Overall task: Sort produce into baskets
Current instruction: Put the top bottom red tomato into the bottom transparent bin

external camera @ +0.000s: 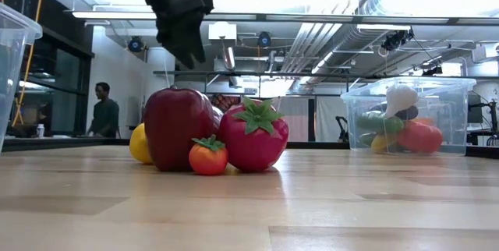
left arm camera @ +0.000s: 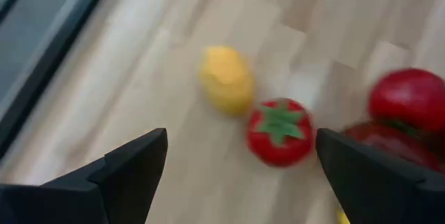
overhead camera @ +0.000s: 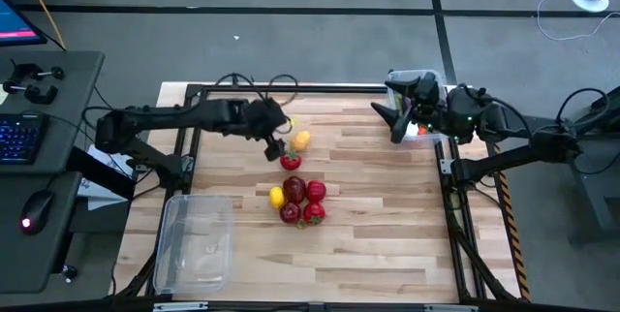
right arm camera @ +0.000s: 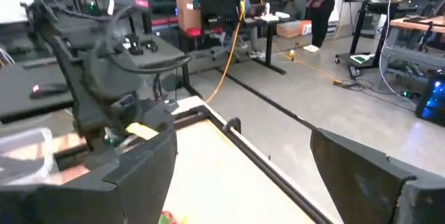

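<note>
Hovering open, left hand (overhead camera: pixel 278 144) just above tomato (overhead camera: pixel 290 162)

Open left pincer (left arm camera: pixel 240 165) above tomato (left arm camera: pixel 279 131), lemon (left arm camera: pixel 227 79) just beside.

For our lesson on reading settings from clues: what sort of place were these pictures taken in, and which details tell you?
Most likely a robotics lab or workshop. Exposed ceiling ducts run overhead, desks with computer equipment fill the room behind, and a keyboard and mouse sit beside the wooden table.
</note>
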Controlling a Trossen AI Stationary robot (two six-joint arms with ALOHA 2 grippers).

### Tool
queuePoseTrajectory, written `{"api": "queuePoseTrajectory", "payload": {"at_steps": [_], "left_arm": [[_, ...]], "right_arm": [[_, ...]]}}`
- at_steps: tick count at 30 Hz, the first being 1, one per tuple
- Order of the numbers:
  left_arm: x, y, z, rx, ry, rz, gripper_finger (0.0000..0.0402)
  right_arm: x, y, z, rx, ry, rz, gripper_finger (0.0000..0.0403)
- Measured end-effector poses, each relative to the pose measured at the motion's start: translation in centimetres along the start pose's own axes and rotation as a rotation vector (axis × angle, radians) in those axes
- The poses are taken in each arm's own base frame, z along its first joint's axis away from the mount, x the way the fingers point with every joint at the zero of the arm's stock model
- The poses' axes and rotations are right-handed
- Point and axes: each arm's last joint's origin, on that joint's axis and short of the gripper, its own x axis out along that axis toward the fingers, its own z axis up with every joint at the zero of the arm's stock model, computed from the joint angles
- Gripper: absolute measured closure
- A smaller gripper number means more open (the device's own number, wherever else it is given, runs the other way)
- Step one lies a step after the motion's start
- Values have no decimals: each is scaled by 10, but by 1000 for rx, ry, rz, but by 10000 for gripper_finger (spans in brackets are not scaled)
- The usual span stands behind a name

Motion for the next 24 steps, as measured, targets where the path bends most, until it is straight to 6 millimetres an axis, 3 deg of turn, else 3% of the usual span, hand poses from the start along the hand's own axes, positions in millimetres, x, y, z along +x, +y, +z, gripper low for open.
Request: {"api": "queuePoseTrajectory", "payload": {"at_steps": [4, 8, 14, 24], "left_arm": [[15, -21, -13, 76, -3, -29, 46], [28, -29, -28, 97, 30, -25, 46], [36, -28, -28, 203, -18, -67, 46], [50, -15, -23, 194, -2, -93, 19]], "right_arm": [[0, 0, -4, -24, 40, -4, 79], [0, -1, -7, -38, 63, -7, 79], [0, -1, -7, -11, 65, -8, 79], [0, -1, -7, 41, 64, -9, 79]]}}
